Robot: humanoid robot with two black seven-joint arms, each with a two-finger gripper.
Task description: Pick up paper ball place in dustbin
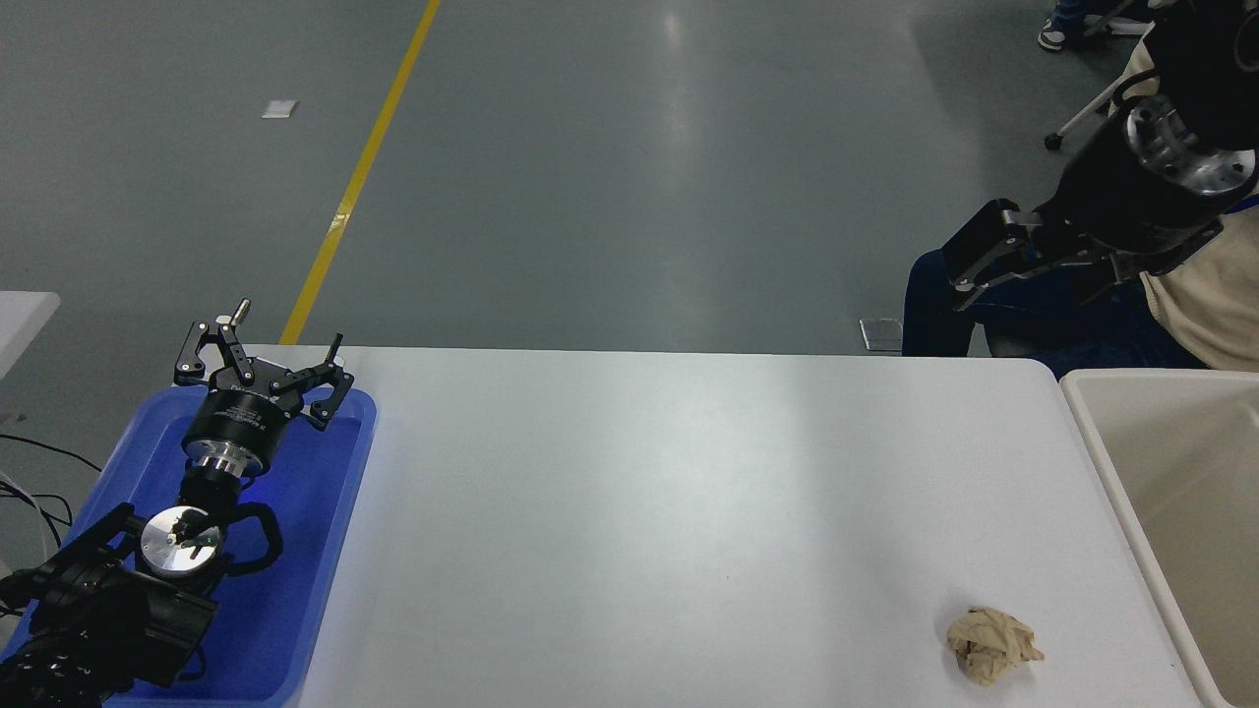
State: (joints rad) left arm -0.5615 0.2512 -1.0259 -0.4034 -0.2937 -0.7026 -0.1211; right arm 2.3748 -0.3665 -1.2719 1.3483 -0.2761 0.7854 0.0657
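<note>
The paper ball (991, 642), a tan crumpled wad, lies on the white table (669, 511) near its front right corner. The cream dustbin (1121, 472) stands just right of the table, its rim and inner wall in view. My right gripper (969, 258) hangs high at the upper right, beyond the table's far edge, well above and away from the ball; its fingers are wide apart. My left gripper (266, 359) is parked at the lower left over the blue tray, open and empty.
A shallow blue tray (325, 551) sits at the table's left end under the left arm. A person in dark trousers (934, 315) and a beige top sits at the far right, behind my right arm. A second table's corner shows at the far left.
</note>
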